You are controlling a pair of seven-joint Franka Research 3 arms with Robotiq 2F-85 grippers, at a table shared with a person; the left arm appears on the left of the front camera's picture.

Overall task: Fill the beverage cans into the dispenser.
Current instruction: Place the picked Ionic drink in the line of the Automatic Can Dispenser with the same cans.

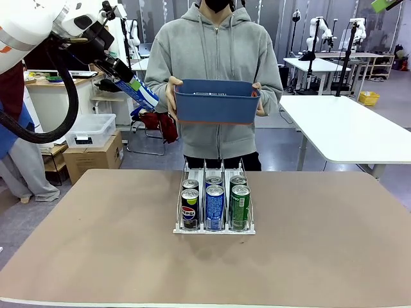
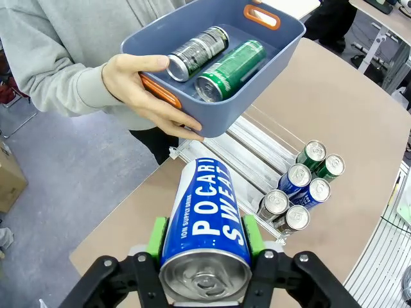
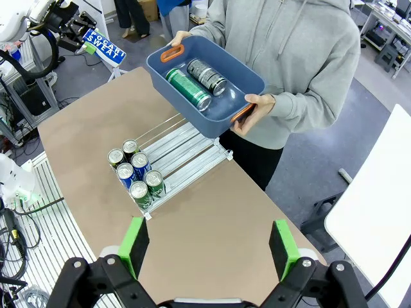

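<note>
High at the far left, off the table's edge, my left gripper (image 1: 126, 81) is clamped across a slim Pocari Sweat can (image 1: 144, 96). In its wrist view the green pads (image 2: 157, 239) press both sides of the smooth blue cylinder. White lettering runs along the can, and its silver top with the pull tab faces the camera. My right gripper (image 3: 209, 247) stands fully spread with nothing between its fingers, looking down on the table from above.

The dispenser (image 1: 214, 231) sits mid-table, toward the far edge. It is a clear rack with thin upright dividers and a white base strip. Each of its three lanes carries two upright cans at the near end. A black Pepsi can (image 1: 189, 209) leads the left lane, a blue can (image 1: 214, 208) the middle and a green can (image 1: 240, 206) the right, each with a second can close behind. The table (image 1: 90, 256) is a matte brown sheet.

Beyond the rack a person holds a blue plastic bin (image 1: 217, 102) by its ends, one hand (image 2: 144, 86) curled over an orange-lined handle. Two cans lie on their sides in it, a black-and-silver can (image 2: 198, 51) and a dark green can (image 2: 231, 69), side by side.
</note>
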